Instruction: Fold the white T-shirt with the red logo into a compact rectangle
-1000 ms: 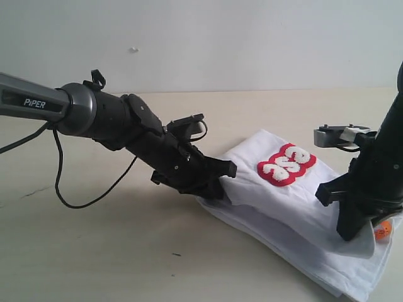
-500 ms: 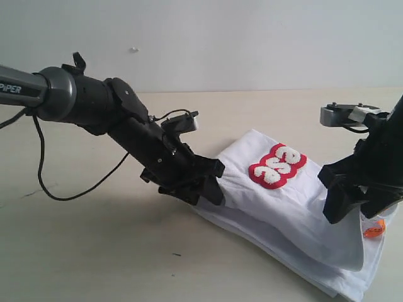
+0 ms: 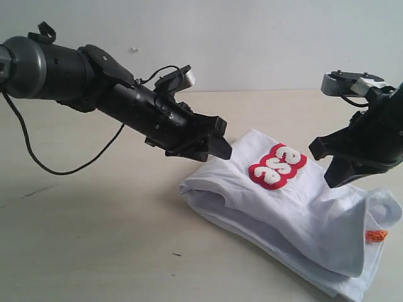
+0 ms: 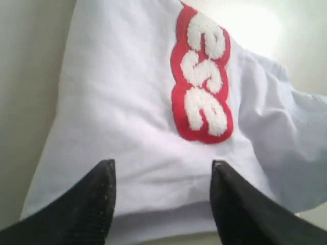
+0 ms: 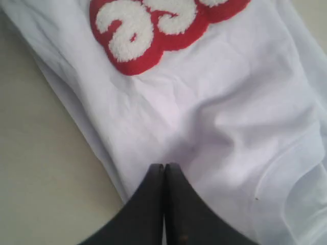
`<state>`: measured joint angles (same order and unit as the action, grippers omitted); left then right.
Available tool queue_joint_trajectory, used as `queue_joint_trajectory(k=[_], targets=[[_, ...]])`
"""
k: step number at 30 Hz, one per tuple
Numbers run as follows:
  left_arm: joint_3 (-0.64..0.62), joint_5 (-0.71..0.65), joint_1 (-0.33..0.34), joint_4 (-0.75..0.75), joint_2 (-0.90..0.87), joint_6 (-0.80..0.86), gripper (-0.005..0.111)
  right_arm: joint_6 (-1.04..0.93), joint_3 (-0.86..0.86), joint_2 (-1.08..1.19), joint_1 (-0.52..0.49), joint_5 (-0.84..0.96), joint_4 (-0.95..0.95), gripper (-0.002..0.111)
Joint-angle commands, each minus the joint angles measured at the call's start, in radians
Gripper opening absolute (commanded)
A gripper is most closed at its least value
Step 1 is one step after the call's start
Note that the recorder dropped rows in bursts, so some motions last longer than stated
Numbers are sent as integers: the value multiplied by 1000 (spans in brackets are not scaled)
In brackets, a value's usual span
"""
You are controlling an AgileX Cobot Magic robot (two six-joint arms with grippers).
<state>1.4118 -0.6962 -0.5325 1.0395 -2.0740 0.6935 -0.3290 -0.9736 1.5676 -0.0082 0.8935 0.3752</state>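
The white T-shirt lies folded in layers on the table, right of centre, with a short stretch of the red logo facing up. An orange neck tag peeks out at its right end. My left gripper hangs open just above the shirt's left end, with nothing between its fingers; the logo lies beyond them. My right gripper hovers shut above the shirt's right part, holding nothing. In the right wrist view its tips are pressed together over white cloth, near the logo.
The beige table extends left and in front of the shirt. A black cable hangs from the left arm in a loop above the tabletop. A pale wall stands behind the table.
Both grippers have let go of the shirt's upper layer and risen. The layer has dropped onto the shirt. The left gripper has drawn up from the left edge.
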Motion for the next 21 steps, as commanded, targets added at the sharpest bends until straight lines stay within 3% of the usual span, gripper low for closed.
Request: queue_joint_trajectory(k=[1,5,10,15,21], targets=[[42,48,-15,117,-70,104,53,-37,-17,-15,-5,22,8,0],[60,46,-18,121,-170,107,37,-37,-34,11,-5,-41,20,0],[60,72,-5,63,-201,37,53,12,-70,180,-5,20,-135,0],[60,64,34,-4,-201,-22,52,131,-101,224,-5,61,-308,0],[60,-26,57,-16,-201,-24,52,138,-130,289,-5,79,-304,0]])
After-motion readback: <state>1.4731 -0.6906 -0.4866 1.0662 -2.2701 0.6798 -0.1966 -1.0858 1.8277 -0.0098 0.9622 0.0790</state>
